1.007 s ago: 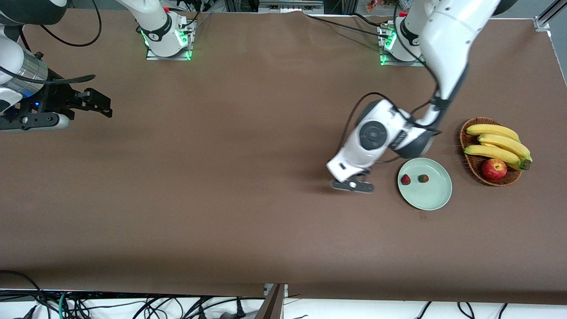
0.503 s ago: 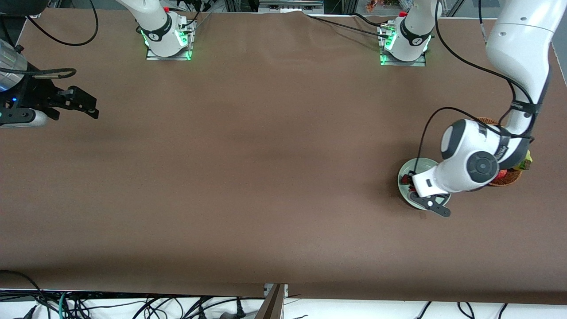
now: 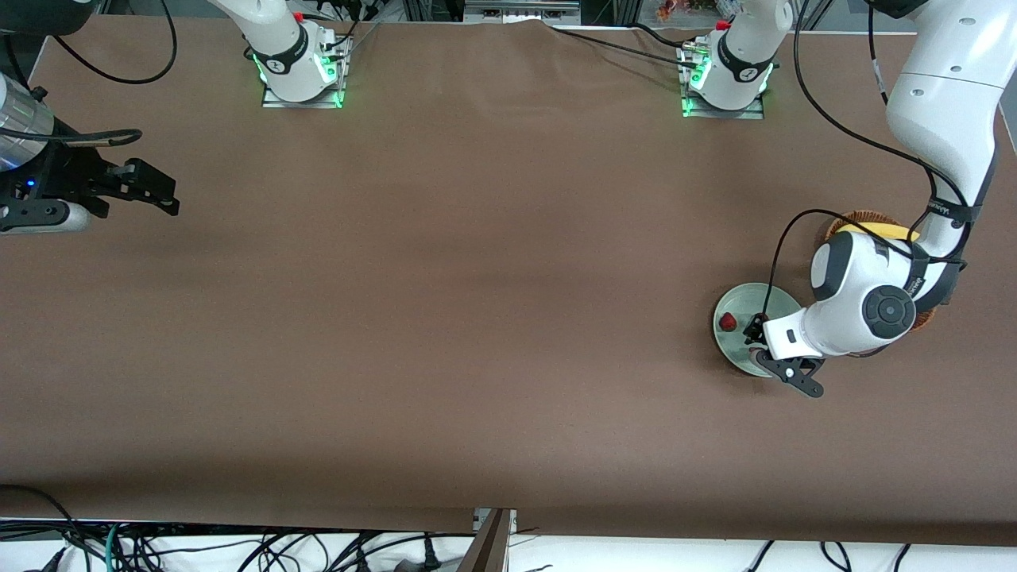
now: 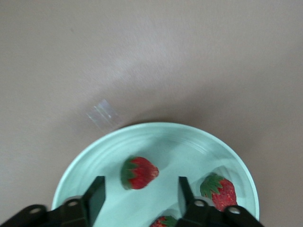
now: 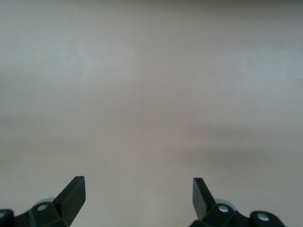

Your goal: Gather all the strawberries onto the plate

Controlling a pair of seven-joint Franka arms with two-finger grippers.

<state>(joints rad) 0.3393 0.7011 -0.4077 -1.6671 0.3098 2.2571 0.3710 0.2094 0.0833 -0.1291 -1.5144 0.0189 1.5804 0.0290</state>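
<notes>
The pale green plate (image 3: 775, 300) lies near the left arm's end of the table. My left gripper (image 3: 756, 343) hangs low over it, open. In the left wrist view three strawberries rest on the plate (image 4: 180, 142): one strawberry (image 4: 138, 172) just past the fingertips, a second strawberry (image 4: 219, 191) beside one finger, and a third strawberry (image 4: 164, 221) low between the fingers, touching neither. The front view shows only one strawberry (image 3: 726, 322); the arm hides the others. My left gripper (image 4: 141, 196) grips nothing. My right gripper (image 3: 151, 191) waits open over bare table at the right arm's end, and the right gripper (image 5: 137, 189) holds nothing.
A brown wicker basket (image 3: 866, 216) with a banana (image 3: 874, 230) stands beside the plate, toward the left arm's end, mostly covered by the left arm. Brown cloth covers the table.
The left arm swung from the table beside the plate to over the plate. Its jaws opened and a third strawberry now lies on the plate. The right gripper drifted slightly.
</notes>
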